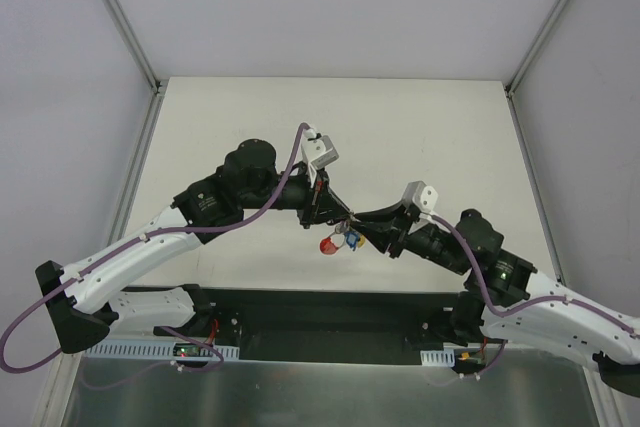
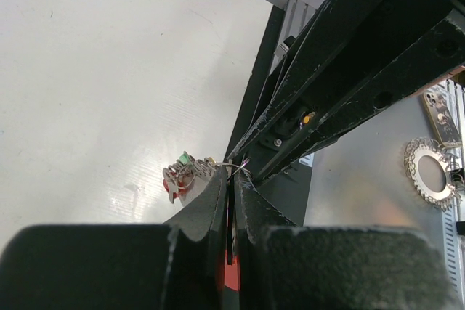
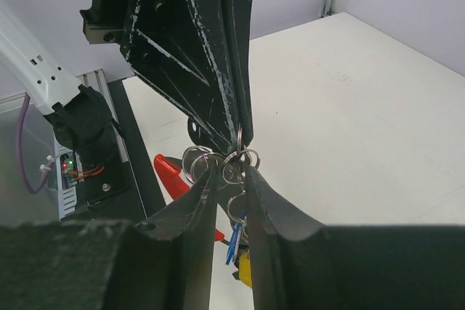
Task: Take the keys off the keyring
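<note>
Black padded fingers of the left gripper (image 2: 231,179) are filling the bottom of the left wrist view, pressing together with only a thin slit between them and pinching the fine wire of the keyring (image 2: 218,165) at their tips. The keys (image 2: 180,173) are bunching just left of those tips, a green head and a red one showing, over the pale table (image 2: 87,70). Over to the right wrist view: the right gripper (image 3: 227,173) is standing with its jaws parted, a clear gap between the fingers. Several silvery loops are sitting right at that gap, though I cannot tell whether the pads are touching them. Blue and yellow key heads are dangling below, a red one off to the left, and the left gripper is reaching down from above with its tip on a loop. From the top camera, both grippers are meeting tip to tip over the table's near half, the keys hanging just beneath that meeting point.
</note>
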